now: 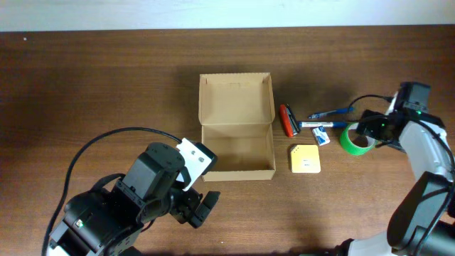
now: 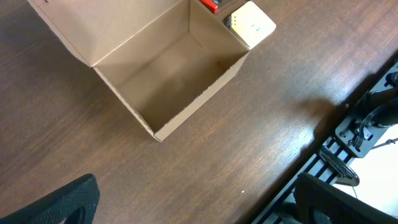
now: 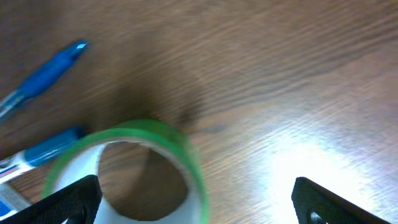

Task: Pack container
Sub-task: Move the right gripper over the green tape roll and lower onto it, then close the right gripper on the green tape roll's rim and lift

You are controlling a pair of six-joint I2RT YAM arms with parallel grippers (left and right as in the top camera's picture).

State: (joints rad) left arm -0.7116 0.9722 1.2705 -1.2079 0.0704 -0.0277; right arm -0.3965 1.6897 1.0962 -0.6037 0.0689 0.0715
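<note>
Firstly, overhead. The box sits mid-worktop, open and empty, with its lid folded back on the far side. To its right lie a red stapler, blue pens, a yellow pad and a green tape roll. None is packed yet. Your left arm hangs near the box's front left corner. Your right arm reaches over the tape.

Left wrist view. The left jaws are spread wide and hold nothing. The box lies ahead of them, well apart, with its floor bare. Risk: the box looks light, so any contact from this arm could slide it or tip it out from under a drop.

Right wrist view. The right jaws are spread wide with the tape below them and nothing pinched. The picture is blurred. The roll sits toward the left finger, not centred. Risk: if you close from this offset, one finger may catch only the rim, so the roll skids into the pens just beside it. Centre the jaws over the roll before you close. Also check that the roll clears the box wall on the carry.
</note>
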